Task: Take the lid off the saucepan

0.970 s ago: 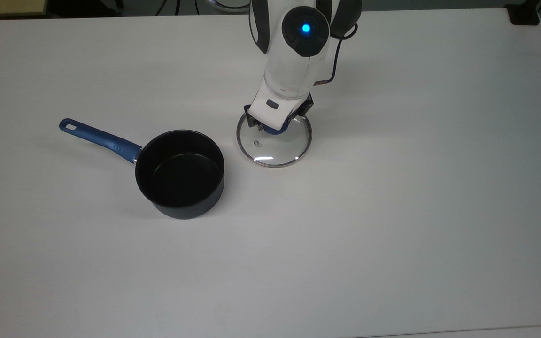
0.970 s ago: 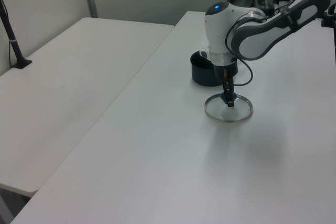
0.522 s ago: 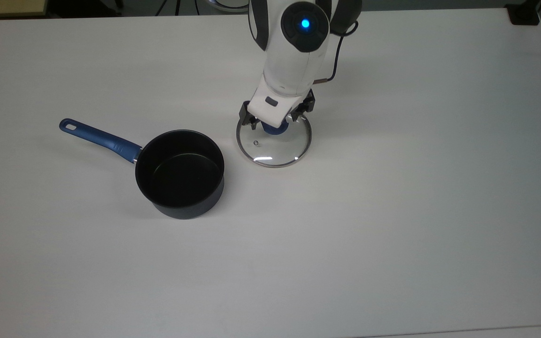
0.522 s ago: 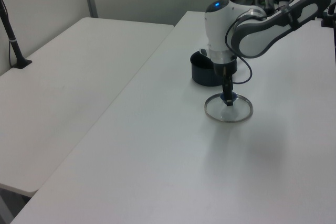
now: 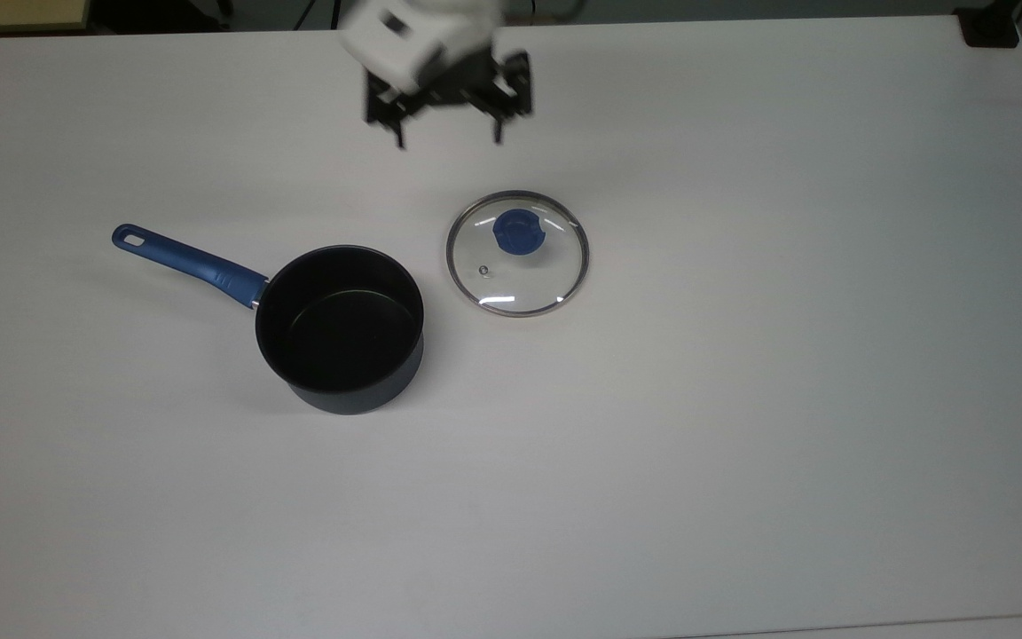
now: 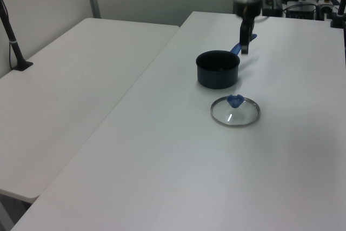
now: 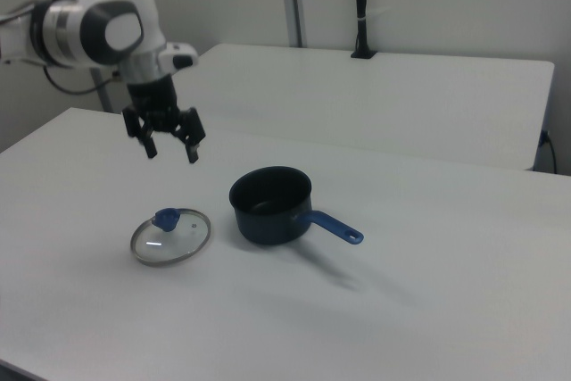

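The glass lid (image 5: 517,253) with its blue knob lies flat on the white table, to the top view's right of the saucepan (image 5: 339,327). It also shows as the lid (image 6: 235,111) and the lid (image 7: 170,236). The saucepan (image 6: 217,69) (image 7: 270,205) stands uncovered, its blue handle (image 5: 187,261) pointing to the top view's upper left. My gripper (image 5: 449,133) (image 7: 169,148) hangs open and empty, high above the table, apart from the lid. In the left view the gripper (image 6: 246,41) hangs behind the saucepan.
A second white table (image 6: 70,85) stands beside this one. A black post (image 7: 360,6) rises from the far table in the right view. A dark block (image 5: 990,27) sits at the top view's upper right corner.
The gripper let go of the lid's knob, opened and rose away toward the top view's upper left. The lid and saucepan stayed put.
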Motion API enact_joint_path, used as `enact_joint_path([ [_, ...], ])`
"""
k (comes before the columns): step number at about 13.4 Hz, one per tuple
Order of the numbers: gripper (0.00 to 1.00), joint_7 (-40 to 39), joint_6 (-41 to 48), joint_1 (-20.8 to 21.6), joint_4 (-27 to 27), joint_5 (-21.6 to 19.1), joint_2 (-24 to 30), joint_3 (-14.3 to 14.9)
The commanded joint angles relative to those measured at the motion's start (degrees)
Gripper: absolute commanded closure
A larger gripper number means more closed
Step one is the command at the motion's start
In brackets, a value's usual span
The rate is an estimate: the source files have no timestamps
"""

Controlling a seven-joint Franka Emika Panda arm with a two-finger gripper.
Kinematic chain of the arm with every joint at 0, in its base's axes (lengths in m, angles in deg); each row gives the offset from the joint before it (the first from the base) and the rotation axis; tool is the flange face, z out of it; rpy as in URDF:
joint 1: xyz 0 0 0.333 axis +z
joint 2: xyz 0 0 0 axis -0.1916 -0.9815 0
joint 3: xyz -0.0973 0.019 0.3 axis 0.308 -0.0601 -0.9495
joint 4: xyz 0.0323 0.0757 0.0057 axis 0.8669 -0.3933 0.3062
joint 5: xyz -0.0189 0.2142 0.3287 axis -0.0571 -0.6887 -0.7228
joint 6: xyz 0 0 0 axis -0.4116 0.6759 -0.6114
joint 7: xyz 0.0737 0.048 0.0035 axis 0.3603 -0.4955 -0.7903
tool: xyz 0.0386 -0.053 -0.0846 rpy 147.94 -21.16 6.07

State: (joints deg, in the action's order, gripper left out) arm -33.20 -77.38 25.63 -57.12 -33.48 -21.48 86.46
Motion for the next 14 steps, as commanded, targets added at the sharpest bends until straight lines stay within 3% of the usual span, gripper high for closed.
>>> enact_joint_path([
  [1, 0.0, 0.89, 5.28, -4.73, 1.66, -0.6, 5.47, -1.25],
  [7, 0.0, 1.16, 5.83, -10.62, 5.27, -1.92, 4.86, -3.97],
  [10, 0.0, 0.98, 5.48, -16.32, 5.46, -1.83, 4.42, -9.58],
  [14, 0.0, 1.07, 5.74, -16.08, 5.46, -1.74, 4.6, -9.6],
])
